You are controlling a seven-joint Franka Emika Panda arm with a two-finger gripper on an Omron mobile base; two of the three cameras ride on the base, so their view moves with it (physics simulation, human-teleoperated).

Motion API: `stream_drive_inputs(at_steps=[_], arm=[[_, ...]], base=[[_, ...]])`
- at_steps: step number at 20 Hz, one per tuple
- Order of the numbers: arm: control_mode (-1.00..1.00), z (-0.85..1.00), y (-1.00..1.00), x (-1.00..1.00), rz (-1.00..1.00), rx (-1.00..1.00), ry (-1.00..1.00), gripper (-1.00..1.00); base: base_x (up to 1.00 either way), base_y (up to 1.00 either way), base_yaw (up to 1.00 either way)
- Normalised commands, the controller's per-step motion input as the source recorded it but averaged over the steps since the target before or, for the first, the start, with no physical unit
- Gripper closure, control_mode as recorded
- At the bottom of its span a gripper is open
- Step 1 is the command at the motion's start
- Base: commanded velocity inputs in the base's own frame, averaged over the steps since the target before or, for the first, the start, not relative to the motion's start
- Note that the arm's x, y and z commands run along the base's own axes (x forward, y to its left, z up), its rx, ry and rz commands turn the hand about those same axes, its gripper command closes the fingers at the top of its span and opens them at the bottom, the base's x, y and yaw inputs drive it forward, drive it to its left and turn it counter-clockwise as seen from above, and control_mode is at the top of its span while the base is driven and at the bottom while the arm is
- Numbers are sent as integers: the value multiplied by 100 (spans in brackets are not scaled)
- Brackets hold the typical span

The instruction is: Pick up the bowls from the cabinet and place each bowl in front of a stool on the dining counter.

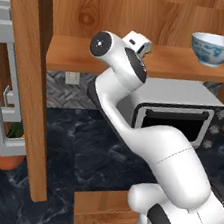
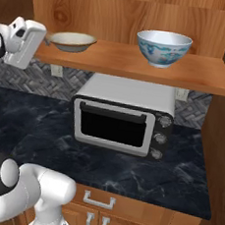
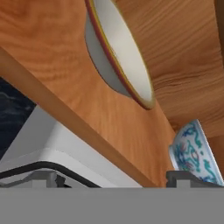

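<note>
pincer (image 2: 47, 40) spread wide, empty, just beside cream bowl (image 2: 72, 41) on cabinet shelf (image 2: 198, 75).

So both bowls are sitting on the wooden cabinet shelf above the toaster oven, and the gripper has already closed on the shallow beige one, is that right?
Not quite. The shallow beige bowl and the blue-patterned bowl do sit on the cabinet shelf above the toaster oven, but the gripper is open and holds nothing. The hand view shows its fingertips apart, short of the beige bowl.
</note>
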Motion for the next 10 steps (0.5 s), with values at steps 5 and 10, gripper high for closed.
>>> stream_drive_inputs(at_steps=[5, 10], arm=[[-100, 3, 21, 22, 0, -5, 2, -100], [-100, 0, 0, 37, 0, -2, 3, -100]], base=[[0, 0, 0], [0, 0, 0]])
